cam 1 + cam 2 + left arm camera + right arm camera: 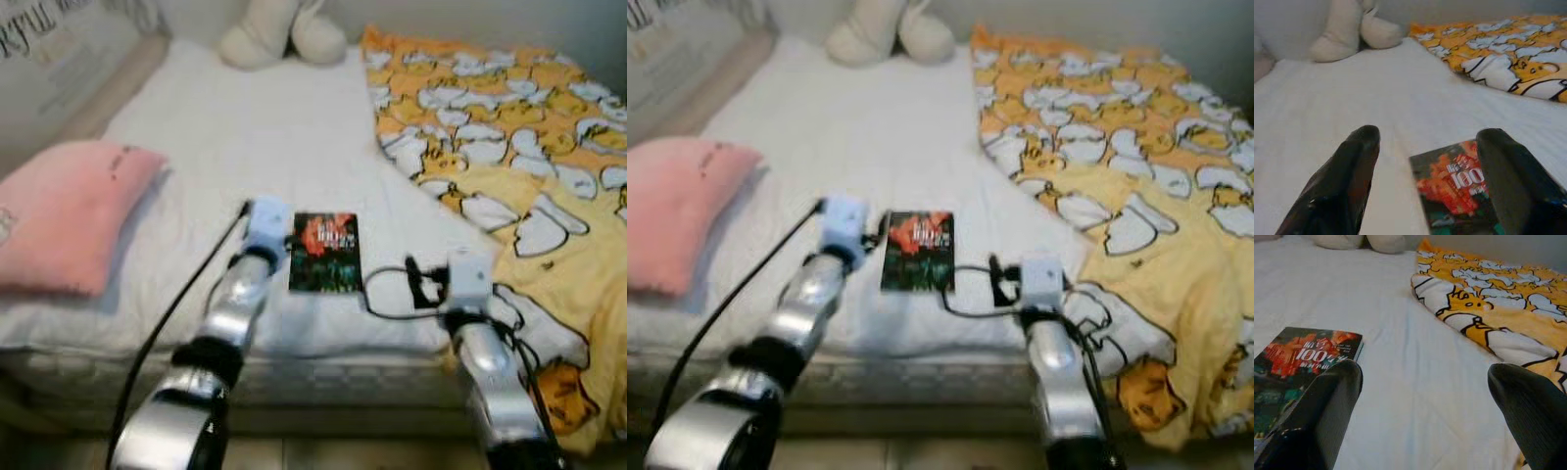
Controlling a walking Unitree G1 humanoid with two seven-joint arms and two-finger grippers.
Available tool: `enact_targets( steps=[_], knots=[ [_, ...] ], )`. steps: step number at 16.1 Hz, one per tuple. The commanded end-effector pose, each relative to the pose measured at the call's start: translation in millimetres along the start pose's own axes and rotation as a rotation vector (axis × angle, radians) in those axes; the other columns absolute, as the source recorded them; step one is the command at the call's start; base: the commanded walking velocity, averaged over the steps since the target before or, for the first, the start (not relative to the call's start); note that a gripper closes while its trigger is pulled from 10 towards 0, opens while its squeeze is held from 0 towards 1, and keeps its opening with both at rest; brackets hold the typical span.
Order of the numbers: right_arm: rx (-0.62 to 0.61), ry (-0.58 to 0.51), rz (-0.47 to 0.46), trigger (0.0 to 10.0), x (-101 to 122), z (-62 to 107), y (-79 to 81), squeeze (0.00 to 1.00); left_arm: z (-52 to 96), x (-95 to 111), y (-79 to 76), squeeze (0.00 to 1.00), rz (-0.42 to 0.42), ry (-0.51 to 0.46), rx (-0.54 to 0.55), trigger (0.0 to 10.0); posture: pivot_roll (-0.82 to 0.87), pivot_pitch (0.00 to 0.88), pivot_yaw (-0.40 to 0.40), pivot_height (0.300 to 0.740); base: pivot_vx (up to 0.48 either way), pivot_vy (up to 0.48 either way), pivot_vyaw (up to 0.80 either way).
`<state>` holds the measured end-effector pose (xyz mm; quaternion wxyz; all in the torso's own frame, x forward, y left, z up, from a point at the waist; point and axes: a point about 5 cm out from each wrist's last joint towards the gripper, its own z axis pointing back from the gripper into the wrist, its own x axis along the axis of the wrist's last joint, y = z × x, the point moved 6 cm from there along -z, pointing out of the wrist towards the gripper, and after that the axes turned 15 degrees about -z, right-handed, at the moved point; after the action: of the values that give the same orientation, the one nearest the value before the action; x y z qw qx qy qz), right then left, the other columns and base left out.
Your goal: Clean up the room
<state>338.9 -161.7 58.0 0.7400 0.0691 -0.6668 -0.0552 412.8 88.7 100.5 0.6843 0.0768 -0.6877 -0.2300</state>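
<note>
A book point(325, 253) with a dark cover and a red-orange picture lies flat on the white bed point(245, 127), close to its front edge. My left gripper point(1430, 134) is open just left of the book, low over the sheet. The book's point(1459, 188) left edge sits between its fingers, nearer the right one. My right gripper point(1425, 369) is open to the right of the book point(1303, 357), holding nothing. One finger point(1327, 406) is beside the book's right edge, the other near the blanket. Both silver arms reach in over the bed's front edge.
A yellow blanket point(509, 127) with white cartoon figures covers the bed's right side and hangs over the front. A pink pillow point(69, 211) lies at the left. A cream plush toy point(279, 34) sits at the far end. Black cables trail along both arms.
</note>
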Motion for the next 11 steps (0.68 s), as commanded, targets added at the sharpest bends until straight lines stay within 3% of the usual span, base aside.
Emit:
enact_targets(
  steps=[1, 7, 8, 9, 11],
  knots=[
    [0.028, -0.028, -0.002, 10.0, 9, -2.8, 10.3, 0.0, 2.0, -10, 8.2, 1.0, -0.001, 0.029, 0.023, 10.0, -0.1, 0.006, 0.014, 0.74, 0.0, -0.472, 0.0],
    [0.039, -0.035, 0.019, 10.0, 13, -2.4, 11.3, 0.0, -2.6, -6, 2.3, 1.0, 0.051, 0.033, 0.021, 10.0, -0.11, 0.024, 0.011, 0.74, 0.248, -0.381, 0.0],
    [0.045, -0.032, 0.023, 10.0, 12, -1.1, 12.2, 0.0, -3.6, -13, 1.4, 0.98, 0.069, 0.07, 0.015, 10.0, -0.11, 0.031, 0.007, 0.74, 0.3, 0.0, 0.0],
    [0.049, -0.03, 0.025, 10.0, 12, -0.4, 12.8, 0.0, -4.1, -16, 2.2, 0.0, 0.077, 0.095, 0.018, 10.0, -0.11, 0.037, 0.005, 0.74, 0.0, 0.0, 0.0],
    [0.067, -0.02, 0.041, 10.0, 9, 5.2, 14.3, 0.0, -6.6, -28, 19.7, 0.0, 0.091, 0.17, 0.07, 10.0, -0.12, 0.045, 0.004, 0.74, 0.0, 0.0, 0.0]
  ],
)
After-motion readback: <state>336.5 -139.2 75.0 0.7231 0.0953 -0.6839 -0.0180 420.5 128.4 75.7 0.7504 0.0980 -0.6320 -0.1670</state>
